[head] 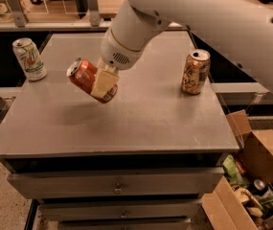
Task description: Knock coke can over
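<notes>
The red-orange coke can (85,77) is tilted steeply, its silver top pointing up and left, held above the grey table (141,123) left of centre. My gripper (102,84) hangs from the white arm coming in from the upper right and is shut on the coke can; one cream-coloured finger (104,82) lies across the can's front, and the other is hidden behind it. The can's lower end is just above the tabletop.
A white-green 7UP can (29,59) stands upright at the table's back left. A gold-brown patterned can (195,72) stands upright at the right. A cardboard box (251,186) with mixed items sits on the floor at the lower right. Drawers run under the tabletop.
</notes>
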Controlling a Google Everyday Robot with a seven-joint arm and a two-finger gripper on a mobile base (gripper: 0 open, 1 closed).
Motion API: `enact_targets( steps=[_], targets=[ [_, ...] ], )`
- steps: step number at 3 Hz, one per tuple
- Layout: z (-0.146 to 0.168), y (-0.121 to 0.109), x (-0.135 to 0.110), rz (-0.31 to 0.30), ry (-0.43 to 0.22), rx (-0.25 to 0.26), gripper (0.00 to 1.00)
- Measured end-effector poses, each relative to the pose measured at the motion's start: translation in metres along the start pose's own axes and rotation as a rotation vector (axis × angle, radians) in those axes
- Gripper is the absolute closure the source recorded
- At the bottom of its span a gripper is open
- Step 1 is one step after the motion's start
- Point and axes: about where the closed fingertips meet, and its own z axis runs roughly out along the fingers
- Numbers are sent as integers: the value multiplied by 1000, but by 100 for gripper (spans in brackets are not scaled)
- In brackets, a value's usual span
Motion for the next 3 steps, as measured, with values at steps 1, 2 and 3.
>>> enact_targets(
  steps=[1, 2, 3],
  targets=[
    [-11, -4, 20, 23, 219, 14, 100],
    [-19, -7, 36, 33, 380, 28, 100],
    [-25, -12, 47, 38, 511, 45, 82]
  ],
)
